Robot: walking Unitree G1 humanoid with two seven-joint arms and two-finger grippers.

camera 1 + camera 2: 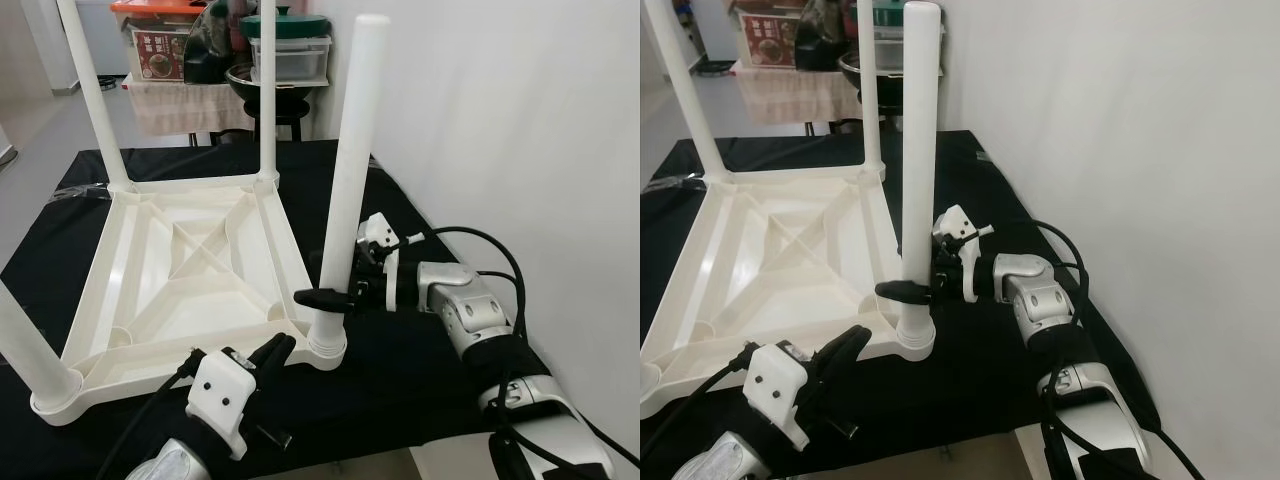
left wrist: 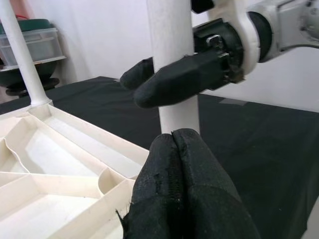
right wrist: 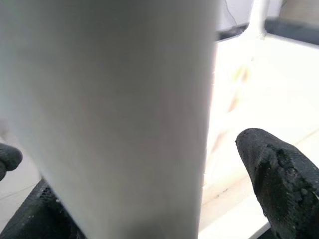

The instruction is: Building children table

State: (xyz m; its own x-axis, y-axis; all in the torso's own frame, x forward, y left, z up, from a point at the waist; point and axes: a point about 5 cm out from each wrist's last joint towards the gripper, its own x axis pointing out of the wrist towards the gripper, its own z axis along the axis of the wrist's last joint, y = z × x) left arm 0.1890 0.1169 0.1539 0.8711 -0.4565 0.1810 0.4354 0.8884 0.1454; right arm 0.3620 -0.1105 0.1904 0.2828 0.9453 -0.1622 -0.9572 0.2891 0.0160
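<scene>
On the black-draped desk (image 1: 420, 390) the white table top (image 1: 190, 290) lies upside down so its corner sockets face upward. One leg (image 1: 345, 200) stands upright in the near corner between the right end effector's open fingers; the left end effector (image 1: 275, 352), fingers pressed together, hovers just beside the socket.

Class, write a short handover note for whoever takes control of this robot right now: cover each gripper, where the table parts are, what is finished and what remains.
Right gripper: jaws open around the near-right leg, low, just above its socket.
Left gripper: jaws shut, empty, at the near edge of the table top, beside that socket.
Table top lies upside down on the black cloth.
Done: all four legs stand in the corner sockets.
Left: whether the near-right leg is fully seated cannot be told, so check it; then back away and turn the table upright.
</scene>
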